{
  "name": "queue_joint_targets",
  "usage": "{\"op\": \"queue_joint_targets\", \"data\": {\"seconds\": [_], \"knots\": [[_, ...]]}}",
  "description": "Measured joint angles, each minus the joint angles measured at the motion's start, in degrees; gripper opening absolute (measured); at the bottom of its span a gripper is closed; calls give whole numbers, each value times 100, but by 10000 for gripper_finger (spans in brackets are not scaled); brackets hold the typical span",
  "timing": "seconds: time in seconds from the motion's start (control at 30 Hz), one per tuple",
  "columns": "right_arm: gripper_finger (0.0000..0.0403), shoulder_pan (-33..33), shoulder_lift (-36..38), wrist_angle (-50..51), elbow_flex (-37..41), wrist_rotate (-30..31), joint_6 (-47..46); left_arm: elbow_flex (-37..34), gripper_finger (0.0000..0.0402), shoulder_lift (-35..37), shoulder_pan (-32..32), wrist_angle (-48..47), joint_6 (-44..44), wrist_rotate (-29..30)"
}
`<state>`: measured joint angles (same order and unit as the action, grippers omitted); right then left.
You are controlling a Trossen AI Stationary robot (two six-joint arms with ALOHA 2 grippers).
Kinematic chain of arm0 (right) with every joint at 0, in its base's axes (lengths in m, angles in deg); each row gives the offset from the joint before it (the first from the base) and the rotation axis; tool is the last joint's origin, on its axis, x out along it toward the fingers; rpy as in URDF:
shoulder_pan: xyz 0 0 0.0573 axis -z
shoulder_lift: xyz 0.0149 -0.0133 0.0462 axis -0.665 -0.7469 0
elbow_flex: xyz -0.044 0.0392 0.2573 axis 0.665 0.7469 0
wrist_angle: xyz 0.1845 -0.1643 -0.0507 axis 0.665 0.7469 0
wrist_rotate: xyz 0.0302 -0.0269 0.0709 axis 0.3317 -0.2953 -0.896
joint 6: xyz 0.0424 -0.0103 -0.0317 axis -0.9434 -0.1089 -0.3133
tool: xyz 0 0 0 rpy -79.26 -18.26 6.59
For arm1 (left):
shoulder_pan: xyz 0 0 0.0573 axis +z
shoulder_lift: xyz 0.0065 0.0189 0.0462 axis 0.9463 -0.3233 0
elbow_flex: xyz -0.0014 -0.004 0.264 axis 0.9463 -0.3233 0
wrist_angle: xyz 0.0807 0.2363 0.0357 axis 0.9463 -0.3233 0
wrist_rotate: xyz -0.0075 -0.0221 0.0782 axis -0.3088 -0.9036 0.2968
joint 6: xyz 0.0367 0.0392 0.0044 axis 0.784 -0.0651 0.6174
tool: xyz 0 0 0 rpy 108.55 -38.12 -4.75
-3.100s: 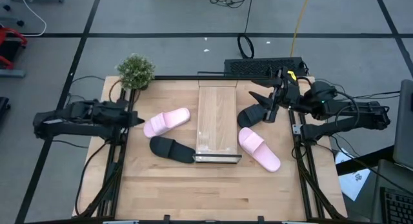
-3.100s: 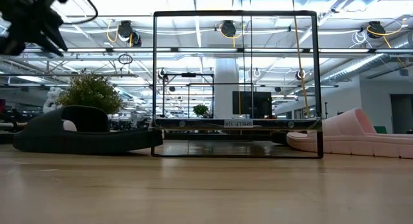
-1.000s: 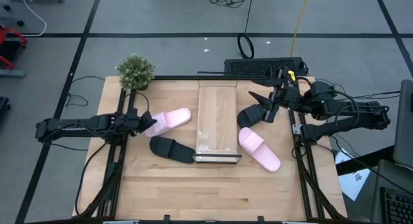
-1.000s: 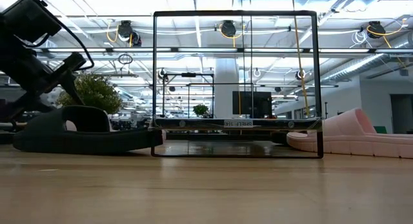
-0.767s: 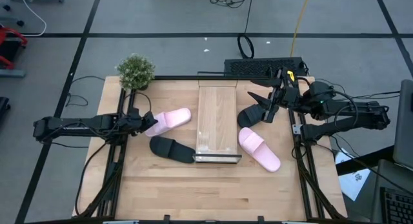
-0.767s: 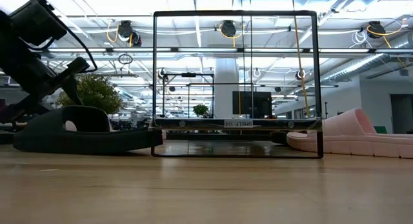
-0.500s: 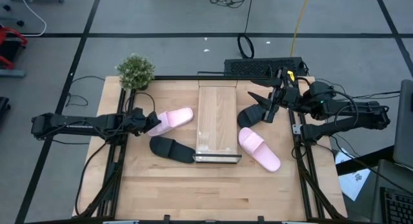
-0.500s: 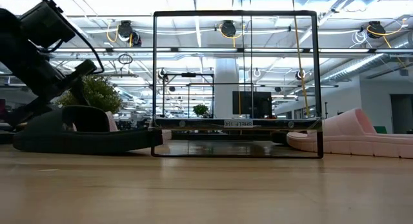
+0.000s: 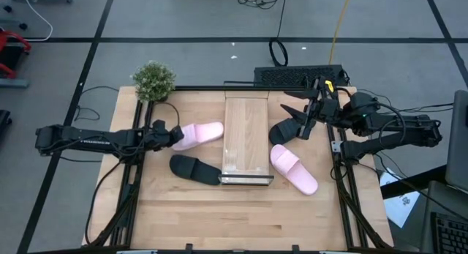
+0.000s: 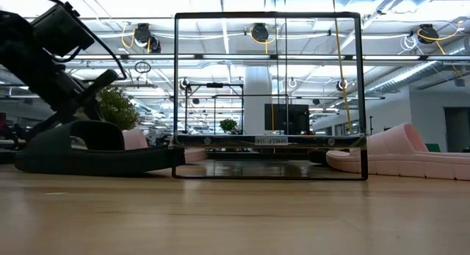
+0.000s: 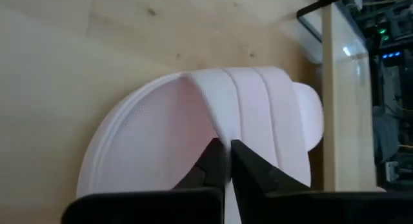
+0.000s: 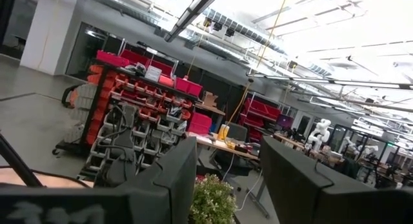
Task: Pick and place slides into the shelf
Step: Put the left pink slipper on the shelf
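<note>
Now the left gripper (image 11: 224,161) is pinching a pink slide (image 9: 197,135).

Its jaws are looking nearly closed on the strap, just left of the shelf (image 9: 246,137). The right gripper (image 9: 316,102), jaws apart, is waiting above the counter (image 9: 241,217).

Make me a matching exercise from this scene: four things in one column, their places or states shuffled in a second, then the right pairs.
1. left gripper
2. right gripper
3. shelf
4. plant

A. mid-table, nothing on it
B. far left corner of the table
C. shut, at a pink slide
D. open, raised above a black slide

Pairs: 1-C, 2-D, 3-A, 4-B
</note>
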<state>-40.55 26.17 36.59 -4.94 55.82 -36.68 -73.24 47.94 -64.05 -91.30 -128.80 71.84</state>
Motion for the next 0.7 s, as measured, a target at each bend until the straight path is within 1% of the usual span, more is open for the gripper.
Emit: {"op": "queue_joint_targets", "data": {"seconds": [0.1,0.43,0.53,0.7], "knots": [[162,0,0,64,0,-2,-2,0,4,0,38,125,89,67],[162,0,0,92,0,-11,-2,0,1,51,158,114,78,43],[162,0,0,94,0,-13,-2,0,1,237,158,112,76,43],[162,2,0,109,0,-11,-2,0,0,811,158,-36,90,171]]}}
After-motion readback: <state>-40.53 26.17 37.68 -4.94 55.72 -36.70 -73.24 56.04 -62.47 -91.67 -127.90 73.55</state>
